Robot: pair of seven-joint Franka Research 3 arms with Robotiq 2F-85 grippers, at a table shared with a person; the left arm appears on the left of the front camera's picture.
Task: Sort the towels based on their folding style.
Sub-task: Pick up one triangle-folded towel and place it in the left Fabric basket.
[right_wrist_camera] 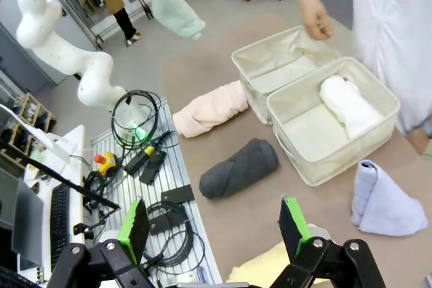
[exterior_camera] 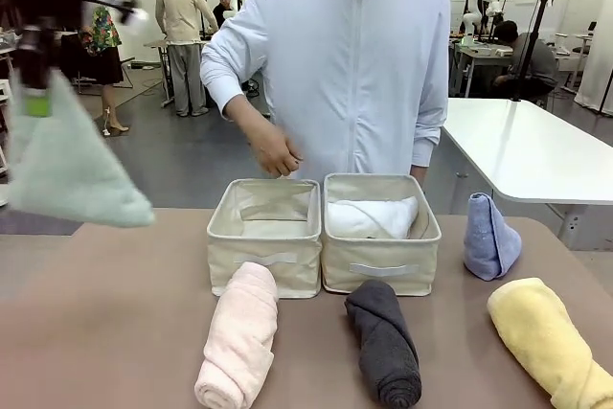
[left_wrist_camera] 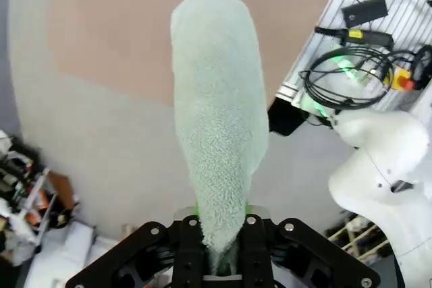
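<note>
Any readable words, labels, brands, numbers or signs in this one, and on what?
No text can be read.
Left bin and right bin: front strips blank.
Black box and yellow-and-red button in the left wrist view: any print too small to read.

Left gripper (exterior_camera: 36, 93) hangs high in the upper left of the front view, jaws clamped on a dangling green towel (exterior_camera: 72, 174). Right gripper (right_wrist_camera: 216, 227) hovers at its wrist view's bottom edge, fingers (right_wrist_camera: 137, 224) spread wide, holding nothing.
</note>
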